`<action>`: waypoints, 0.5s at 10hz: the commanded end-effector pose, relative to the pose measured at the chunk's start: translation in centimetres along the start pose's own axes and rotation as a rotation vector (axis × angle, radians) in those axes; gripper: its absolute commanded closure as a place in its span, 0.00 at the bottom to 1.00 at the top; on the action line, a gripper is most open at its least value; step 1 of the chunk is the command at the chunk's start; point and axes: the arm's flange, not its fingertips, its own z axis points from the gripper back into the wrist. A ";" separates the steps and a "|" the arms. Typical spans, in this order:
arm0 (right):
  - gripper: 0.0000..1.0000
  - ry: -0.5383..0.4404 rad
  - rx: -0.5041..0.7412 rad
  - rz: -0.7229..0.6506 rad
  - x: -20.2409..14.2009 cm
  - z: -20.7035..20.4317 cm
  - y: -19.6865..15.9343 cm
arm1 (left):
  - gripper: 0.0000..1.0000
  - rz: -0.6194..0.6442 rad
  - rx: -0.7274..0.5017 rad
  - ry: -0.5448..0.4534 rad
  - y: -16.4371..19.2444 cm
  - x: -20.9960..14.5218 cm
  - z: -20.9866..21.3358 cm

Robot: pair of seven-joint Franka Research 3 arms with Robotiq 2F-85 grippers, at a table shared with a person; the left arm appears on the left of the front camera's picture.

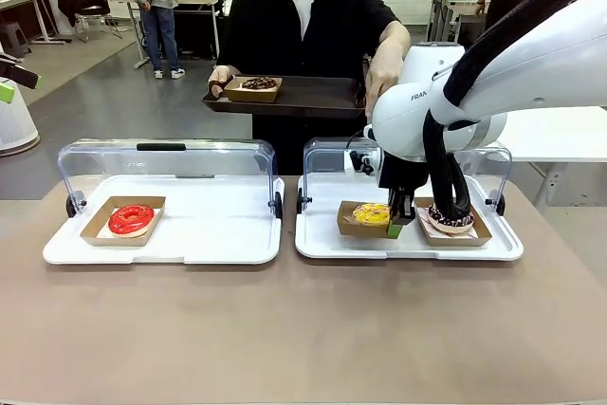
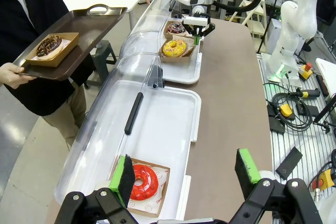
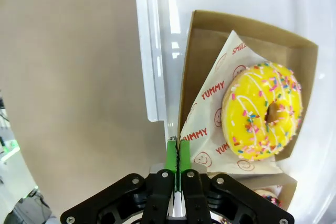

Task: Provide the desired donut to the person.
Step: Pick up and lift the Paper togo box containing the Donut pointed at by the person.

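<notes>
— What can't you make out from where you are?

— Whether the paper box point(image 3: 247, 30) has left the white tray point(image 1: 408, 246) or sits flat on it; I cannot tell. From the front, my own wrist sits above the pads and the near wall of the box. The dark sprinkled donut point(image 1: 453, 222) next to it is half behind my black cable point(image 1: 438, 163), and my right wrist camera cuts it down to a sliver at the bottom edge. The person's hand point(image 1: 387, 68) on my right side is partly behind my forearm; from my left wrist it looks to be at the raised clear lid point(image 2: 152, 30), but I cannot tell if it touches.

— And your right hand?

— My right gripper point(image 3: 178, 157) points straight down, its pads pinched flat together on the upright side wall of the box, at the corner nearest the tray's rim. The yellow donut point(image 3: 241, 124) lies inside on printed paper point(image 3: 215, 98), clear of my fingers.

— The left?

— My left gripper point(image 2: 185, 170) hangs spread wide, gripping nothing, high up, off to the left of the other white tray point(image 2: 157, 124). The red donut point(image 2: 143, 182) lies below, well away from the pads.

— Where's the customer?

— The person point(image 1: 313, 26) stands across the table point(image 1: 285, 329), holding a brown tray point(image 1: 313, 97) that carries a chocolate donut point(image 1: 258, 83) in its own box.
</notes>
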 end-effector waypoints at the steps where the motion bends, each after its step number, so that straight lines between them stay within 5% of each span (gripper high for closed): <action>1: 1.00 0.020 -0.008 0.021 -0.1 2.2 2.7 | 0.00 0.010 0.001 -0.001 -0.2 0.1 0.1; 5: 1.00 0.037 -0.070 0.098 0.2 10.3 9.6 | 0.00 0.010 0.001 -0.001 -0.2 0.1 0.1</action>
